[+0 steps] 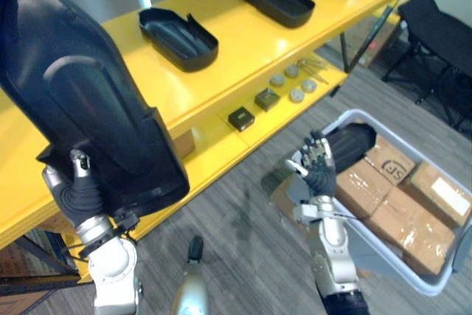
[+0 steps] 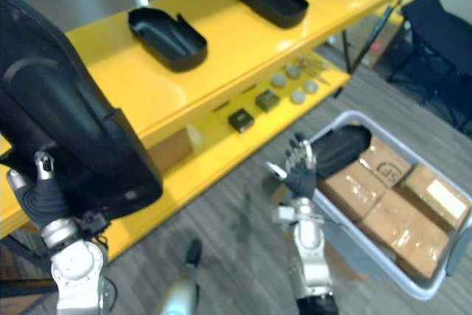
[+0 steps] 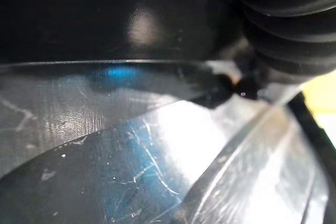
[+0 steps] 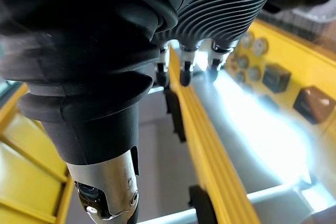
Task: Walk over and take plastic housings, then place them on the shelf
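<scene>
I see black plastic tray-shaped housings [image 1: 178,37] lining the top deck of the yellow shelf [image 1: 243,42], with small dark boxes [image 1: 241,118] and round discs [image 1: 296,95] on its lower deck. To my right, a grey plastic bin [image 1: 402,267] holds brown cardboard boxes [image 1: 413,212]. My left hand [image 1: 77,193] grips a large black plastic housing [image 1: 96,101] before the shelf's left end.

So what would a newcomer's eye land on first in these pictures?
The big black housing held up in the left hand, close to the camera at the left. Behind it runs the bright yellow shelf with more housings in a row, and at the right the open right hand hangs by a grey bin of cardboard boxes.
</scene>
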Tool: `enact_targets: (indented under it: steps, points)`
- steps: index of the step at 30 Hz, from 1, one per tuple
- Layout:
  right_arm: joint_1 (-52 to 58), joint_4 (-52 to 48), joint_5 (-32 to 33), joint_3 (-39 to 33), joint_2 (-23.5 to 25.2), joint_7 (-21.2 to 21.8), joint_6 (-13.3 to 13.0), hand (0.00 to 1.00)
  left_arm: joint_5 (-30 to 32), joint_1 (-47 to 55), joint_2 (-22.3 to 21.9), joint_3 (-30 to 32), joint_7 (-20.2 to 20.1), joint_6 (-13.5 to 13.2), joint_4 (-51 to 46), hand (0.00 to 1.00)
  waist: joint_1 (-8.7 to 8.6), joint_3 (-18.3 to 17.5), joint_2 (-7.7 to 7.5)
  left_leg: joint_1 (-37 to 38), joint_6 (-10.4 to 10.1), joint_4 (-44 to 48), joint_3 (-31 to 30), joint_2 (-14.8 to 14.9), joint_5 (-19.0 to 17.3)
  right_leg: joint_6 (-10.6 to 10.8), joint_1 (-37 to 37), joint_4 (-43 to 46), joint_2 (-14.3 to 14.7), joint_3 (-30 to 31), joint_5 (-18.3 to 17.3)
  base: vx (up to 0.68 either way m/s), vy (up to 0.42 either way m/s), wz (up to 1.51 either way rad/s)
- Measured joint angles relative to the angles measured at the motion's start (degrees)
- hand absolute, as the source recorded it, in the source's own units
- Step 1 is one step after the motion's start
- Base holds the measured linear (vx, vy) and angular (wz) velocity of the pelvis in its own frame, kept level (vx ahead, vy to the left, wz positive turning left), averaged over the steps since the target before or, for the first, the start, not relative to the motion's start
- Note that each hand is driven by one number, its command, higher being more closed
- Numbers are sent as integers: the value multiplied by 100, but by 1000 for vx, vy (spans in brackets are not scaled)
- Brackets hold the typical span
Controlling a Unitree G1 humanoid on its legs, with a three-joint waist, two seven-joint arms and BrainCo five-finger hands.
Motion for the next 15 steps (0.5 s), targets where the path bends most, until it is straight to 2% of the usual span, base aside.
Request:
enact_targets:
  steps: [1, 2, 3, 4, 5, 6, 7, 8, 9, 10, 11, 12, 13, 14, 15]
  points:
    - [59, -1, 1, -12, -11, 0, -1, 0, -1, -9, 17, 13, 2, -23, -8, 100, -2, 7, 19, -3, -31, 26, -9, -14, -71, -20, 93, 5, 6, -108, -71, -71, 5, 53]
    - [55, -6, 5, -91, 33, 0, -23, 0, -1, -79, 106, 18, 7, -68, -18, 100, -18, 54, -126, -227, 103, 496, 61, -93, -328, -138, 152, 44, -120, -237, -156, -11, 75, 53]
    - [29, -16, 1, -154, 34, 0, -37, 0, 9, -157, 203, 22, 7, -80, -58, 100, 15, 115, -208, -560, 251, 1586, 244, -226, -717, -248, 201, 121, -235, -251, -201, 42, 102, 36]
    - [42, -23, -3, -171, 43, -1, -37, 0, 28, -166, 273, 26, 12, -97, -87, 100, 23, 145, -275, -678, 297, 2238, 483, -329, -1113, -292, 298, 243, -258, -235, -141, 128, 144, 40]
    - [108, -56, -20, -171, -47, -6, -39, 0, 64, -202, 336, 21, 6, -102, -55, 100, -92, 134, -85, -594, 376, 2570, 572, -347, -1774, -635, 160, 1204, -280, 8, 47, 137, 116, 49]
    - [107, -56, -27, -164, -41, -11, -32, 0, 70, -235, 394, 22, -3, -101, -57, 100, -155, 141, -118, -481, 389, 2488, 550, -369, -1808, -840, -41, 1698, -358, 226, 234, 168, 157, 52]
    - [42, -75, -36, -161, -30, -7, -32, 0, 68, -240, 504, 24, -11, -106, -62, 100, -152, 145, -156, -226, 387, 2238, 491, -398, -1811, -1061, -466, 2447, -435, 580, 938, 230, 185, 26]
    - [-29, -89, -54, -163, 5, -8, -37, 0, 64, -235, 598, 36, -11, -101, -60, 100, -168, 154, -139, 71, 399, 1965, 414, -410, -1815, -957, -693, 2893, -404, 910, 1609, 210, 150, 12]
    - [-67, -91, -91, -156, 40, -10, -39, 0, 66, -240, 627, 33, -6, -102, -60, 100, -175, 170, -112, 187, 415, 1848, 344, -386, -1821, -859, -820, 3181, -345, 1078, 1504, 327, 103, 23]
    - [-169, -93, -184, -110, 69, -9, -41, 0, 66, -260, 624, 70, 20, -96, -57, 100, -225, 173, -107, 425, 535, 1671, 221, -405, -1807, -826, -1061, 3627, -179, 1301, 847, 234, 32, 29]
    - [-209, -96, -213, -85, 67, -7, -41, 0, 65, -262, 625, 81, 39, -95, -55, 100, -260, 179, -97, 548, 593, 1570, 148, -433, -1771, -829, -1126, 3690, -70, 1327, 594, 346, 47, 50]
    - [-254, -120, -258, -46, 68, -4, -41, 0, 64, -261, 573, 67, 77, -95, -53, 100, -306, 176, -65, 766, 606, 1378, 34, -457, -1762, -819, -1240, 3486, 176, 1341, 224, 288, 17, 59]
    - [-275, -168, -257, -40, 67, -1, -41, 0, 64, -275, 548, 31, 95, -95, -51, 100, -330, 169, -41, 919, 565, 1236, -57, -464, -1736, -873, -1353, 2894, 445, 1415, -17, 288, -9, 58]
    - [-284, -204, -253, -41, 64, 3, -41, 0, 61, -297, 553, 14, 109, -97, -49, 100, -334, 169, -38, 975, 544, 1196, -135, -486, -1728, -845, -1409, 2537, 592, 1552, -84, 280, -71, 82]
    - [-285, -275, -251, -56, 39, 4, -44, 0, 59, -397, 552, -46, 122, -99, 2, 100, -431, 170, -36, 1010, 495, 1149, -378, -564, -1727, -873, -1492, 1790, 903, 2049, -111, 256, -125, 120]
